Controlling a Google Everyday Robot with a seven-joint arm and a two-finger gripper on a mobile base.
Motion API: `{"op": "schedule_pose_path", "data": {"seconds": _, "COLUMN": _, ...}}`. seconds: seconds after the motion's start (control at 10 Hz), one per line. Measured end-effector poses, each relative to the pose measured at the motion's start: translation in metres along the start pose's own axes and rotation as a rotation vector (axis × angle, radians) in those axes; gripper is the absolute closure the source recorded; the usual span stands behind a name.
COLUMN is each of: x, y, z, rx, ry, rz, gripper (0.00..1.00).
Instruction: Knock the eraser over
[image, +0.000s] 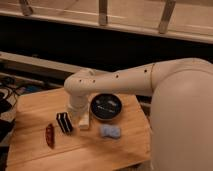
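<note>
The eraser (64, 122), a small black block with white stripes, sits on the wooden table (35, 107), left of the small white bottle (84, 119). My white arm reaches in from the right and bends down over them. The gripper (75, 111) is at the arm's end, just above and to the right of the eraser, close to the bottle's top. The wrist hides most of it. I cannot tell whether it touches the eraser.
A dark red elongated object (49, 135) lies left of the eraser. A black round bowl (106, 106) stands right of the bottle, with a pale blue cloth-like lump (110, 131) in front of it. Cables lie off the table's left edge (7, 92).
</note>
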Motion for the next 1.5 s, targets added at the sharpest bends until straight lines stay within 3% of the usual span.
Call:
{"op": "schedule_pose_path", "data": {"seconds": 0.2, "x": -0.017, "y": -0.009, "z": -0.006, "rx": -0.004, "ry": -0.015, "rz": 0.008, "gripper": 1.0}}
{"op": "schedule_pose_path", "data": {"seconds": 0.6, "x": -0.04, "y": 0.029, "z": 0.014, "rx": -0.063, "ry": -0.01, "rz": -0.061, "gripper": 1.0}}
{"op": "schedule_pose_path", "data": {"seconds": 0.8, "x": -0.038, "y": 0.038, "z": 0.017, "rx": -0.043, "ry": 0.002, "rz": -0.059, "gripper": 1.0}}
{"op": "schedule_pose_path", "data": {"seconds": 1.1, "x": -0.027, "y": 0.025, "z": 0.018, "rx": -0.024, "ry": 0.016, "rz": -0.06, "gripper": 1.0}}
{"op": "schedule_pose_path", "data": {"seconds": 1.5, "x": -0.021, "y": 0.039, "z": 0.026, "rx": -0.004, "ry": 0.039, "rz": -0.089, "gripper": 1.0}}
